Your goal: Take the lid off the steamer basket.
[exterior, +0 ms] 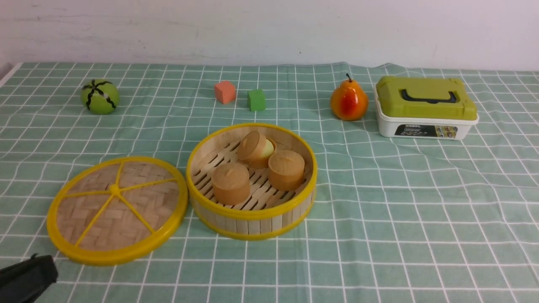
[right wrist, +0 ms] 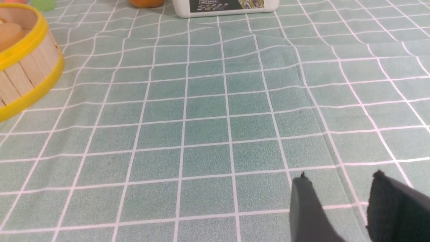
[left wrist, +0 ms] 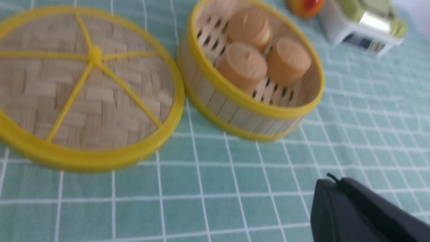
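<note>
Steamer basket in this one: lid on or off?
Off. The lid lies on the cloth to the left of the steamer basket, whose open top shows three small round brown pieces on the slatted floor.

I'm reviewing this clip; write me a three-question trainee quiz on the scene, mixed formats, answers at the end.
1. True or false: the flat round woven-bamboo lid with yellow rim covers the round bamboo-slat steamer basket with yellow rims.
2. Which is nearest the red-orange pear? A) green cube B) white box with olive-green lid C) steamer basket
3. Fill in: the basket holds ___ brown round buns.

Key: 1 false; 2 B; 3 three.
</note>
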Tool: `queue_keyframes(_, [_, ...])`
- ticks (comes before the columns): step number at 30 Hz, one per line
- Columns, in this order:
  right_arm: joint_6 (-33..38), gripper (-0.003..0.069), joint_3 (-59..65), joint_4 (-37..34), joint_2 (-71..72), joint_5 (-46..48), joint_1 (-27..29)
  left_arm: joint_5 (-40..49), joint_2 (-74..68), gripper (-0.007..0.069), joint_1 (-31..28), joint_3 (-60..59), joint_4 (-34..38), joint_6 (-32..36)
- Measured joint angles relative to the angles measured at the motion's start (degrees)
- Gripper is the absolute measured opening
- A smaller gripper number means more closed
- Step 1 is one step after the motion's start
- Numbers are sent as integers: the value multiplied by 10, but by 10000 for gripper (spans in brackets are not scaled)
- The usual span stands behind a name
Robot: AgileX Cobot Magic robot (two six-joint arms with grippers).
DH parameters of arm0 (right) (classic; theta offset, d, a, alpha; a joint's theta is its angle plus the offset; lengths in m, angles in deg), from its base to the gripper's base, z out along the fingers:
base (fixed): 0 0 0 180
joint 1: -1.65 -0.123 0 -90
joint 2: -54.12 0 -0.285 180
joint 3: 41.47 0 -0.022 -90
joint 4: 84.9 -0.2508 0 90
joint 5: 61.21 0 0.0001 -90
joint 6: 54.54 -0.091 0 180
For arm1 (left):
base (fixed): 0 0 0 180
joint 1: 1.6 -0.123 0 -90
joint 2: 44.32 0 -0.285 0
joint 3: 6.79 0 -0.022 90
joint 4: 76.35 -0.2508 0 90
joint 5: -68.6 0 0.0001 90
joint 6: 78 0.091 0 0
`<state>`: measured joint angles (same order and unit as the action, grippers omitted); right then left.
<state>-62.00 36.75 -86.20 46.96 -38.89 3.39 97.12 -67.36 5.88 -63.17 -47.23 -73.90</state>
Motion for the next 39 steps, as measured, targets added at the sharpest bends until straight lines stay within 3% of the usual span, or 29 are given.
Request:
queue_keyframes(2, [0,241,0,0,0,0,0,-19,113,-13,0,-36,5,0])
queue_keyframes(5, [0,241,0,0,0,0,0,-33,157,-13,0,-62,4,2])
queue_keyframes(19, [0,241,0,0,0,0,0,-32,79,-13,0,-79,0,3])
queue_keyframes(32, [0,242,0,0,0,0,0,-42,78,-12,0,-102,-111,-6])
queue_keyframes(39, [0,241,0,0,0,0,0,-110,125,-8,0,-211,-298,-189])
